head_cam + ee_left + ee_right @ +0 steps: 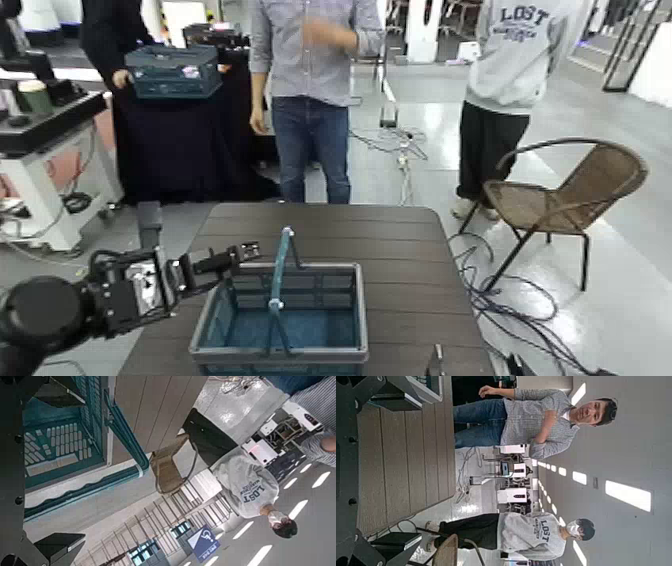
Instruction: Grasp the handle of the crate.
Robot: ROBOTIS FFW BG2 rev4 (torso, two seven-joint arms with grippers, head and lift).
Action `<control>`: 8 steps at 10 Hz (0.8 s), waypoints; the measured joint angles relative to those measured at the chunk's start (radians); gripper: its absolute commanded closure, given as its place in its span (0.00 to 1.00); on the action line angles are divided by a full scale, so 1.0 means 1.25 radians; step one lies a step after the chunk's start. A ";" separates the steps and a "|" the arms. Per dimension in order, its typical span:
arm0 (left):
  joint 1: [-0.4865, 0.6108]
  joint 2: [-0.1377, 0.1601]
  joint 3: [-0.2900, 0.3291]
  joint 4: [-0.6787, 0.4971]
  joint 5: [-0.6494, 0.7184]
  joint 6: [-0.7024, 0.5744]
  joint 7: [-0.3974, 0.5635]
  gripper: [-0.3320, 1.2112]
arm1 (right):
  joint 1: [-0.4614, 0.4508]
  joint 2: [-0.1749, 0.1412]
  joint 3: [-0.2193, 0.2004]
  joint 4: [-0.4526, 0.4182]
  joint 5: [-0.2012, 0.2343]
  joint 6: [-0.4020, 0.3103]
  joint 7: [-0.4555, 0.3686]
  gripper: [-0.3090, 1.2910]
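Observation:
The blue-teal latticed crate (280, 322) with a grey rim sits at the near middle of the dark wooden table (400, 250). Its thin teal handle (283, 268) stands upright across its middle. My left gripper (238, 258) is open and empty, just left of the handle near its top and not touching it. In the left wrist view the handle (127, 436) and crate (55, 451) lie just beyond the spread fingers (59, 546). My right gripper (437, 362) waits low at the table's near right edge, open in the right wrist view (391, 469).
Three people stand behind the table. One at the back left holds a darker teal crate (173, 70). A wicker chair (570, 195) stands to the right, with cables (510, 300) on the floor beside the table. Equipment stands at the far left (40, 130).

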 measured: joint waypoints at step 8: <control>-0.152 -0.002 -0.162 0.110 0.001 0.085 -0.050 0.28 | -0.010 -0.003 0.003 0.011 -0.013 -0.004 0.009 0.28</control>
